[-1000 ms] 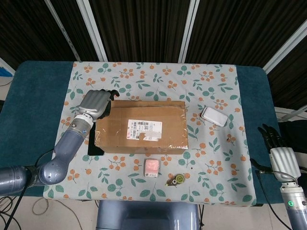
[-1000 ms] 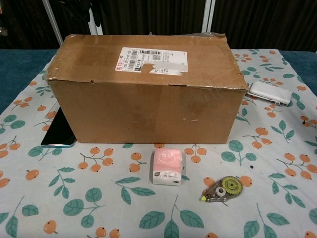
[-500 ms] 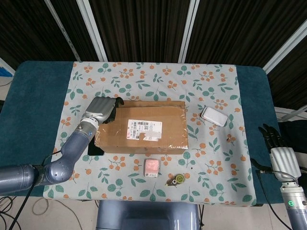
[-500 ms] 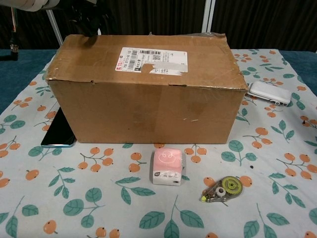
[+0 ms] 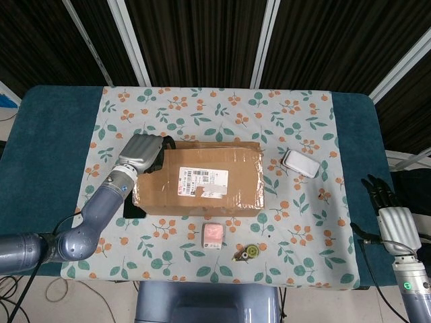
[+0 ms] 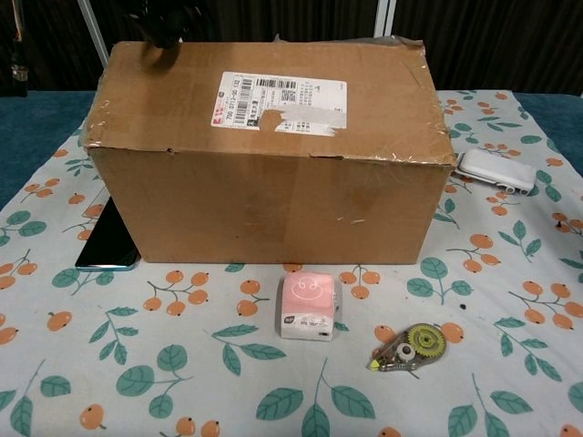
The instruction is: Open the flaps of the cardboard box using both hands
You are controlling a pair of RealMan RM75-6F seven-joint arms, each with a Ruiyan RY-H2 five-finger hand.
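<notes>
Cardboard box (image 5: 199,178) mid-cloth on floral tablecloth (image 5: 215,108), long side facing the chest camera, shipping label (image 6: 282,98) on top flap. Top flap tilted, far edge raised, seen in chest view. Left hand (image 5: 141,152) at the box's far-left top corner, dark fingers (image 6: 162,20) curled over the flap edge there, gripping it. Right hand (image 5: 388,205) well off to the right beyond the cloth edge, over the teal table (image 5: 47,134), fingers straight and slightly apart, holding nothing, well apart from the box. Dark phone (image 6: 109,238) lying flat, tucked against the box's left end. Pink tissue pack (image 6: 308,308) just in front of the box; correction tape roller (image 6: 410,347) near it to the right. White case (image 5: 300,163) right of the box, apart from it.
</notes>
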